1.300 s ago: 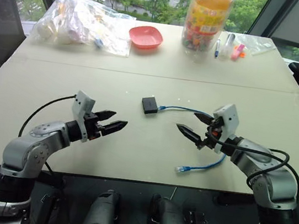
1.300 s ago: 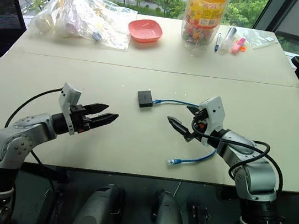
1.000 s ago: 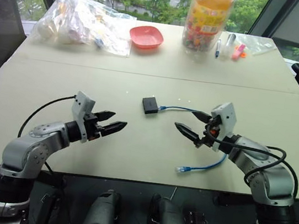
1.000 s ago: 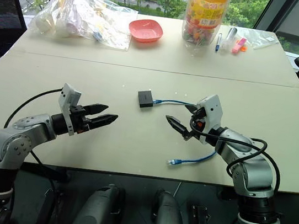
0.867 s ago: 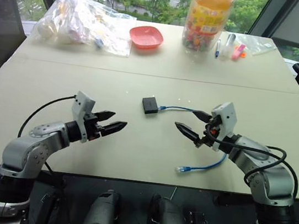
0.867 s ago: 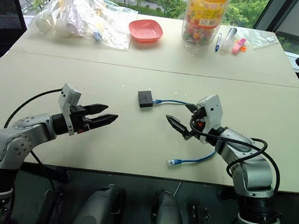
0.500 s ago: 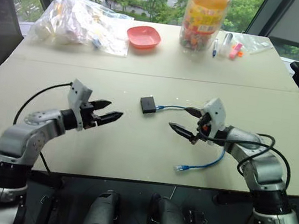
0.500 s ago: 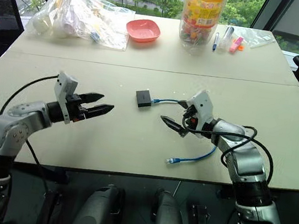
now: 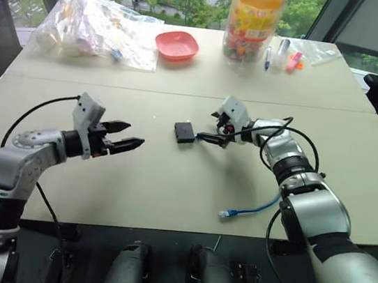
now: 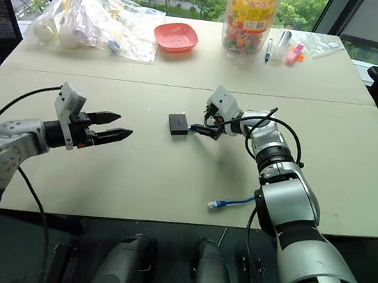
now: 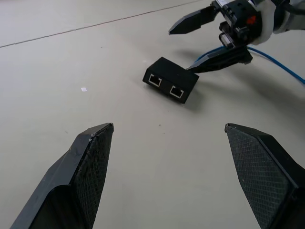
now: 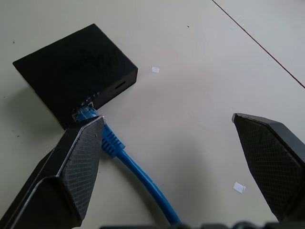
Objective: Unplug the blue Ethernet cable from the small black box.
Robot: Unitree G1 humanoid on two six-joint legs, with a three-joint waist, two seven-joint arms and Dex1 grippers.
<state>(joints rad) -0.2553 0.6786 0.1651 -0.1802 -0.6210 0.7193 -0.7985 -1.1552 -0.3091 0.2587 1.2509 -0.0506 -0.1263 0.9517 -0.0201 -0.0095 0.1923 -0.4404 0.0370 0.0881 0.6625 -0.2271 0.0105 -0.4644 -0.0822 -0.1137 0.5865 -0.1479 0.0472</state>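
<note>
One blue Ethernet cable (image 12: 128,162) enters one small black box (image 12: 71,71).

Head stereo pair looks down over the table (image 9: 167,195) — nearly identical framing. Wrist cameras sit low, close — both showing the small black box (image 11: 170,87).

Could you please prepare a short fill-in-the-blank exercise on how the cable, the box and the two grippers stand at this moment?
1. The thin blue Ethernet cable is still ____ into the small flat black box.
2. The right gripper stands ____, with the cable's plug end between its fingers.
3. The side of the box that faces the left gripper shows ____ empty ports.
4. The cable's free plug lies near the table's ____ edge.

Missing words: plugged; open; two; front (near)
</note>
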